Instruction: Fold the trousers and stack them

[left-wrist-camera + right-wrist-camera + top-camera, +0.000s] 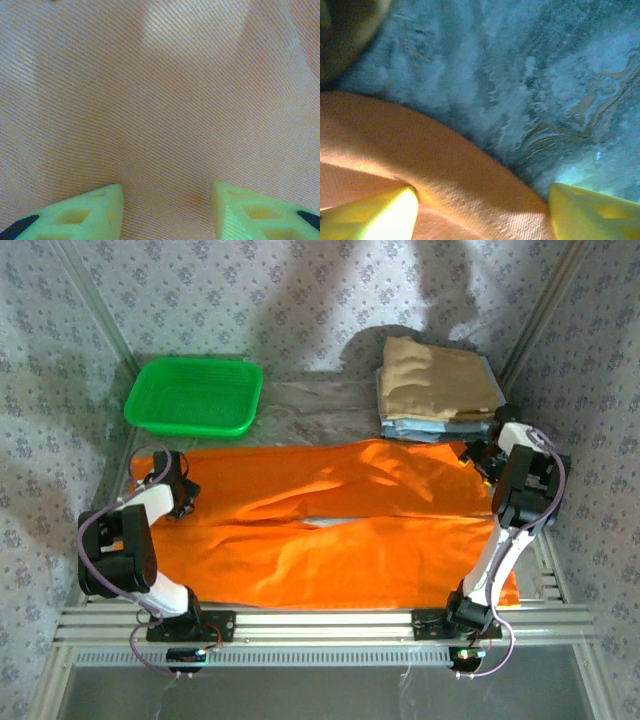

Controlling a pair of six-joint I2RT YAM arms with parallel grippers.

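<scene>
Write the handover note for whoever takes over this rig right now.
Left gripper: open, poised low over flat cloth at the left end of the orange trousers, holding nothing.
Right gripper: open, with a raised ridge of the trousers' edge between its fingers, not clamped, at the right end.
Trousers: spread out flat across the table, between the two arms.
Done: laid out; no fold visible yet.
Left: fold them, then stack them, probably on the tan folded garment lying on the light blue folded garments at the far right.
</scene>
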